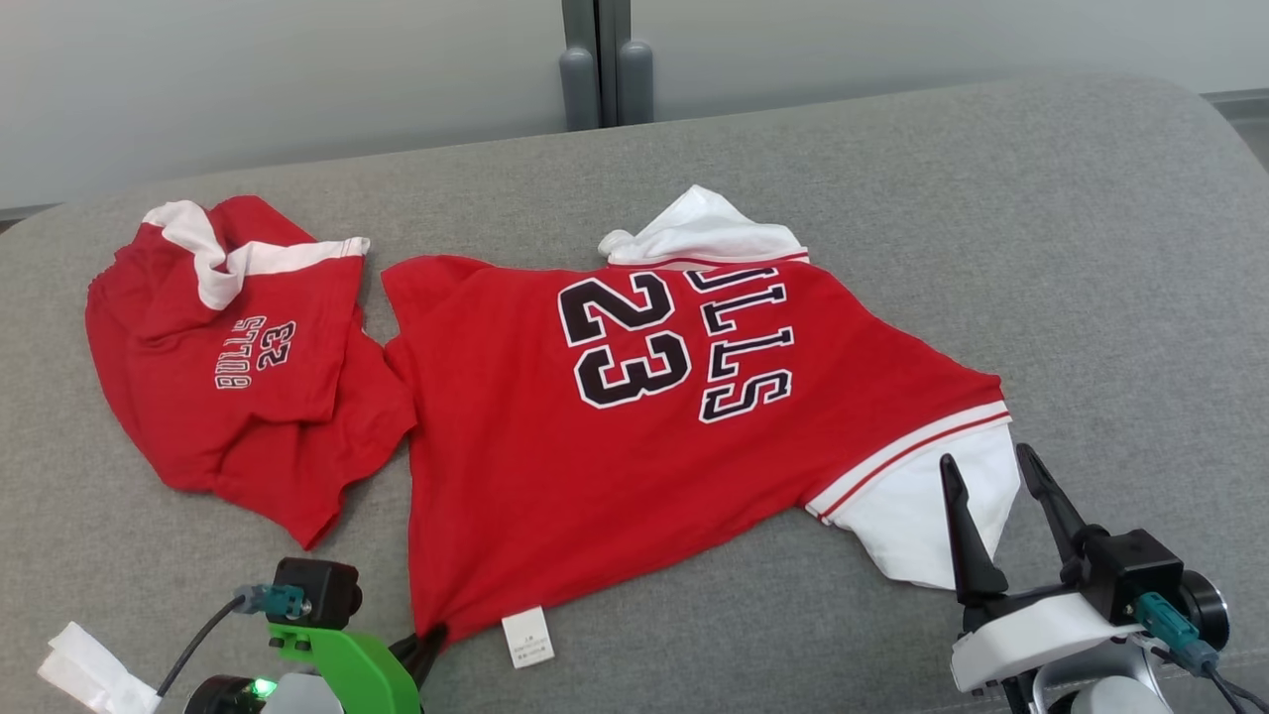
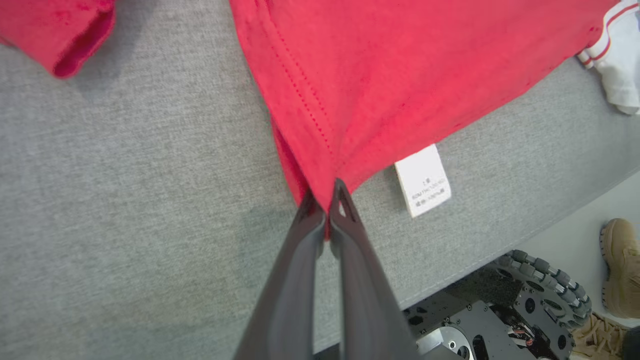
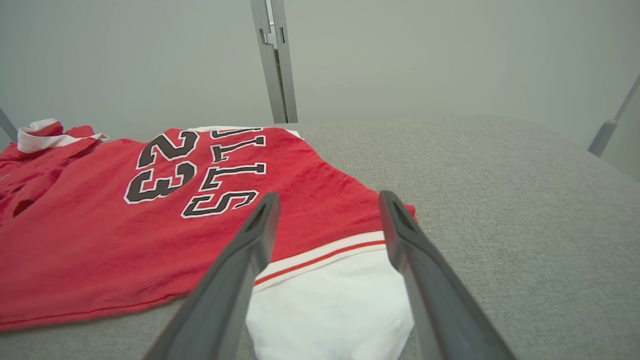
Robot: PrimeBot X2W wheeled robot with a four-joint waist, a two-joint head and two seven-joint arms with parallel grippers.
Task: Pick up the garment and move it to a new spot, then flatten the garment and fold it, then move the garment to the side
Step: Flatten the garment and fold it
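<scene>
A red shirt with "23" and black lettering lies spread on the grey cushion, its white sleeve pointing toward the near right. My left gripper is shut on the shirt's near hem corner, and the cloth puckers toward its tips. A white care label lies just beside that corner. In the head view the left gripper sits at the shirt's bottom left corner. My right gripper is open, hovering over the white sleeve with nothing between its fingers.
A second red garment with white trim lies crumpled to the left, touching the shirt's edge. The cushion's near edge drops to my wheeled base. A person's tan shoe stands on the floor. A grey post rises behind.
</scene>
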